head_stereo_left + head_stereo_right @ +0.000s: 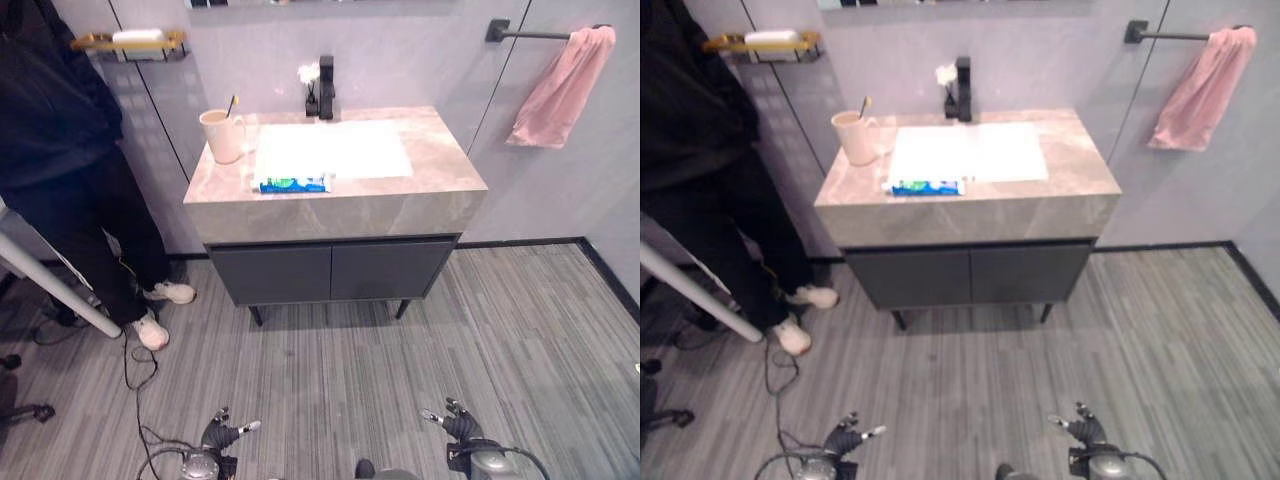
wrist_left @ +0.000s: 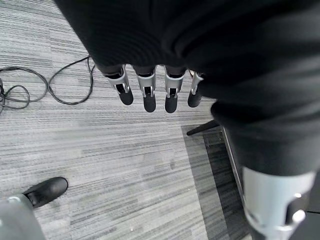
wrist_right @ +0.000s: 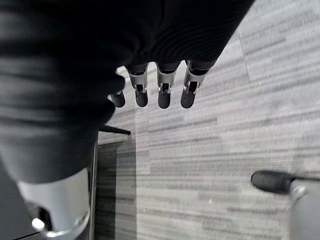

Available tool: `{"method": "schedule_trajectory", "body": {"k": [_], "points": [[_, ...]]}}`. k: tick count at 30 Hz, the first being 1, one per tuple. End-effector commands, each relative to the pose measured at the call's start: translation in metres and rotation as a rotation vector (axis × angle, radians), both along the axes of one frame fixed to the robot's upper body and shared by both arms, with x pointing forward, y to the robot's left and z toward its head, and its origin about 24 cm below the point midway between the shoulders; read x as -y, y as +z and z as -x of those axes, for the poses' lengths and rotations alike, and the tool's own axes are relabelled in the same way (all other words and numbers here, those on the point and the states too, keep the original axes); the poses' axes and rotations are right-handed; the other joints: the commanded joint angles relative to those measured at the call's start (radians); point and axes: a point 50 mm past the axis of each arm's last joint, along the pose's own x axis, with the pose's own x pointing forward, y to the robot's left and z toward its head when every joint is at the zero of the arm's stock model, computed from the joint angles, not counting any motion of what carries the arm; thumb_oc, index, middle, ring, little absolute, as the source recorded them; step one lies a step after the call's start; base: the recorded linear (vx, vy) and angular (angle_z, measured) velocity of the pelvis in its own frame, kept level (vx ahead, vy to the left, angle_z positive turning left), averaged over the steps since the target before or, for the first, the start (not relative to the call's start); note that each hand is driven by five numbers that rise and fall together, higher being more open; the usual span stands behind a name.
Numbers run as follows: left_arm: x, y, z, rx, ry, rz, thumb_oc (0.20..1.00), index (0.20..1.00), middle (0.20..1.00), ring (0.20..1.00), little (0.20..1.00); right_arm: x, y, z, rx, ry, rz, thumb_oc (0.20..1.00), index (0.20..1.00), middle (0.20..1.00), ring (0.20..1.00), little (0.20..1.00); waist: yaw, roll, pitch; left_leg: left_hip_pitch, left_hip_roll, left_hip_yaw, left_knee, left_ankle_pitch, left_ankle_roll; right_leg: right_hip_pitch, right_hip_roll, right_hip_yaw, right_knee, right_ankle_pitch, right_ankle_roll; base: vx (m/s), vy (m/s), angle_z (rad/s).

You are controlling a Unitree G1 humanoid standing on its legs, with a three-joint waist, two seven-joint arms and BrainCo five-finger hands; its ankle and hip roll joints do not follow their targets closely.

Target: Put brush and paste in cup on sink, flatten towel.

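On the tabletop: the cup (image 1: 221,135) stands midway along the left side of the grey stone vanity tabletop (image 1: 440,160), beside the white sink (image 1: 332,149).
Brush: a toothbrush (image 1: 232,105) stands in the cup, its end poking above the rim.
Paste: the blue-and-white toothpaste tube (image 1: 292,184) lies flat at the front edge of the sink, near the cup but apart from it.
Towel: the pink towel (image 1: 561,88) hangs bunched and uneven from the dark wall bar (image 1: 528,34) to the right of the vanity.
Left hand: the left hand (image 2: 145,90) hangs low over the floor (image 1: 400,370), well short of the vanity, fingers straight and holding nothing.
Right hand: the right hand (image 3: 162,87) hangs likewise over the floor, fingers straight and empty.
Faucet: a black faucet (image 1: 326,88) stands behind the sink.
Person: a person (image 1: 70,140) in dark clothes stands left of the vanity.
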Motion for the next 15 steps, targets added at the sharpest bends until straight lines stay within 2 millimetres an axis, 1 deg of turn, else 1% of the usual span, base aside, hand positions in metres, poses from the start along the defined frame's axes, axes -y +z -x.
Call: {"method": "schedule_trajectory", "body": {"k": [1,5,7,9,13,15], "points": [[-0.009,0.004,-0.002,0.028,0.007,-0.048,1.000,1.000,1.000,1.000,1.000,-0.002,0.006,-0.012,0.059,0.045,0.030,1.000,1.000,1.000,1.000,1.000,-0.012,-0.023,-0.031,-0.075,0.027,-0.070,0.100,0.002,-0.038,0.033,-0.084,-0.012,0.020,0.012,0.109,0.00,0.000,0.00],[-0.008,0.004,-0.002,0.031,-0.007,-0.044,1.000,1.000,1.000,1.000,1.000,-0.003,0.005,-0.010,0.053,0.053,0.036,1.000,1.000,1.000,1.000,1.000,-0.013,-0.027,-0.025,-0.090,0.031,-0.069,0.138,-0.019,-0.037,0.017,-0.088,-0.015,0.053,0.003,0.109,0.00,0.000,0.00],[-0.007,0.004,-0.003,0.034,-0.020,-0.048,1.000,1.000,1.000,1.000,1.000,-0.003,0.005,-0.011,0.051,0.056,0.041,1.000,1.000,1.000,1.000,1.000,-0.013,-0.027,-0.021,-0.096,0.033,-0.070,0.143,-0.020,-0.038,0.011,-0.088,-0.014,0.060,0.000,0.109,0.00,0.000,0.00],[-0.008,0.007,-0.010,0.059,-0.023,-0.067,1.000,1.000,1.000,1.000,1.000,-0.003,0.008,-0.017,0.079,0.026,0.045,1.000,1.000,1.000,1.000,1.000,-0.012,-0.027,-0.012,-0.112,0.034,-0.073,0.155,-0.022,-0.035,-0.004,-0.090,-0.014,0.075,-0.001,0.109,-0.02,-0.001,0.00],[-0.009,0.008,-0.011,0.070,-0.016,-0.067,1.000,1.000,1.000,1.000,1.000,-0.006,0.008,-0.018,0.082,0.035,0.041,1.000,1.000,1.000,1.000,1.000,-0.012,-0.028,-0.013,-0.107,0.035,-0.069,0.151,-0.023,-0.034,-0.002,-0.090,-0.014,0.075,-0.003,0.107,0.01,-0.001,0.00],[-0.010,0.010,-0.013,0.086,-0.009,-0.066,1.000,1.000,1.000,1.000,1.000,-0.008,0.008,-0.018,0.088,0.065,0.049,1.000,1.000,1.000,1.000,1.000,-0.010,-0.029,-0.016,-0.105,0.033,-0.068,0.151,-0.026,-0.034,0.003,-0.087,-0.014,0.069,-0.005,0.105,0.04,-0.010,0.00]]}}
